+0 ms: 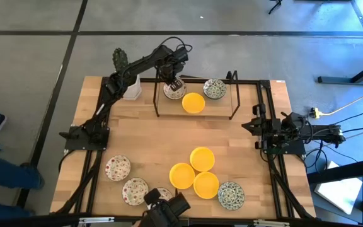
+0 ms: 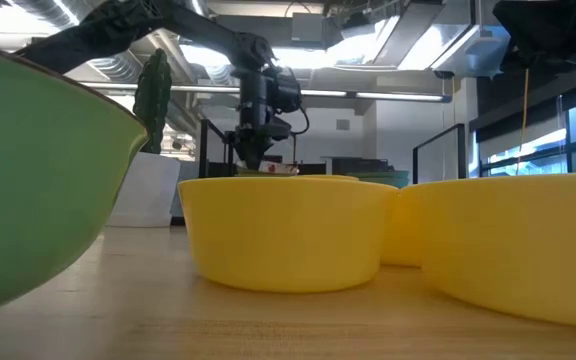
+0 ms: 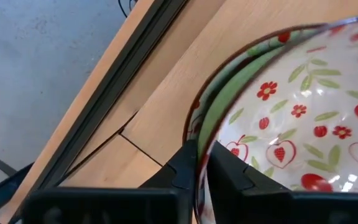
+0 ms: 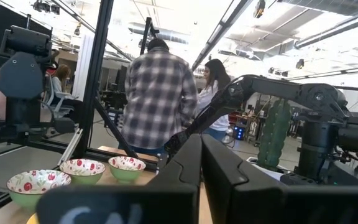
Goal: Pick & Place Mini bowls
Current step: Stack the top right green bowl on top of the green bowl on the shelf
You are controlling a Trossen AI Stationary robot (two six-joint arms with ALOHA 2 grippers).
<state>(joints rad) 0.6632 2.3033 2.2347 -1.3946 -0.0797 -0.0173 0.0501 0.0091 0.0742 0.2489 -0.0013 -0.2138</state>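
Note:
My left gripper [image 1: 174, 85] reaches to the table's far side, points down and is shut on a white mini bowl with a red fruit pattern and a green outside [image 3: 303, 118], also seen from above [image 1: 169, 92]. Beside that bowl lie a yellow mini bowl [image 1: 193, 103] and a green-grey patterned one [image 1: 215, 89]. Near the front edge three yellow bowls [image 1: 195, 173], a green-grey one [image 1: 230, 195] and three red-speckled ones [image 1: 118, 168] sit on the table. My right gripper [image 4: 201, 177] is shut and idle at the table's right side [image 1: 252, 126]. My left gripper pinches the red-patterned bowl's rim [image 3: 194, 140], one finger [image 3: 232, 177] inside the bowl and the other [image 3: 176, 177] outside it. The fingers come from above, pointing down. Whether the bowl's base rests on the table I cannot tell.
A black frame [image 1: 195, 116] spans the far half of the table around the three far bowls. A white pot with a green cactus [image 1: 130, 85] stands just left of my left gripper. People stand in the room beyond the table [image 4: 157, 99]. Bare wood lies mid-table [image 1: 150, 139].

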